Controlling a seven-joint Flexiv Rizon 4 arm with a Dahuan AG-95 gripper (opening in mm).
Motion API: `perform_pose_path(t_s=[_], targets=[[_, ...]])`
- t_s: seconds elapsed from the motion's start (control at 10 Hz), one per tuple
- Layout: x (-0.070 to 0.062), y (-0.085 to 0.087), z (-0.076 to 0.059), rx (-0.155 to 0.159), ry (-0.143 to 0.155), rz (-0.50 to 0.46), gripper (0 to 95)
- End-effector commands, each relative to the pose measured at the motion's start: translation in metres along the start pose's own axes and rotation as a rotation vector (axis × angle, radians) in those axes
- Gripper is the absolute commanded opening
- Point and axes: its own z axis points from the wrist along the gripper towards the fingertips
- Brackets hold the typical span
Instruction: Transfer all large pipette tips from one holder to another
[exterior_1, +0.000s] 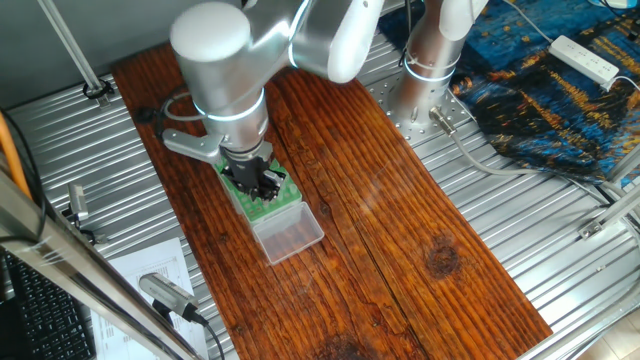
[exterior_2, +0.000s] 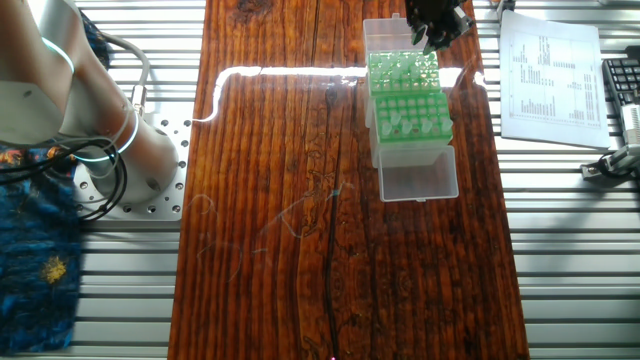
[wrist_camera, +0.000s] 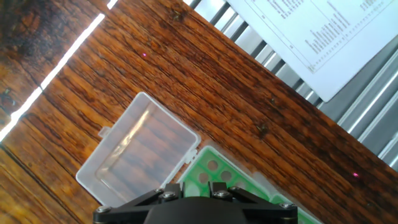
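While the gripper (exterior_1: 262, 183) hangs well above the green racks (exterior_2: 405, 98), the step in hand looks like a pick or a placing of a single tip, though which of the two cannot be told; the fingers are hidden by the wrist in one fixed view, blurred against the far rack edge in the other fixed view, and cut off at the bottom of the hand view, so whether they are spread, pressed together or pinching a tip cannot be told; the large pipette tips (exterior_2: 400, 122) show as pale round ends in the green grid, a few catching light in the nearer rack, the rest too small to count; a clear lid (wrist_camera: 138, 155) lies open and flat on the wooden board (exterior_2: 280, 250), hinged to the rack's end; judgement: the next move calls for a straight vertical travel over one chosen hole, since neighbouring tips stand close and a sideways drift would knock them; edges: the racks sit near the board's side, just beside the ribbed metal table (exterior_2: 560, 250), with a printed sheet (exterior_2: 552, 80) lying beyond; open room lies across the bare board toward the arm's base (exterior_2: 130, 165), well apart from the racks.
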Motion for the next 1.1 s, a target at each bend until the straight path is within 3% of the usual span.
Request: perform_pose_path(t_s=[0.1,0.7,1.1], targets=[[0.001,-0.001,0.001,0.003,-0.002,-0.004,19.0],[-0.003,0.003,0.010,0.007,-0.001,-0.002,19.0],[0.001,0.004,0.016,0.011,-0.004,-0.003,19.0]])
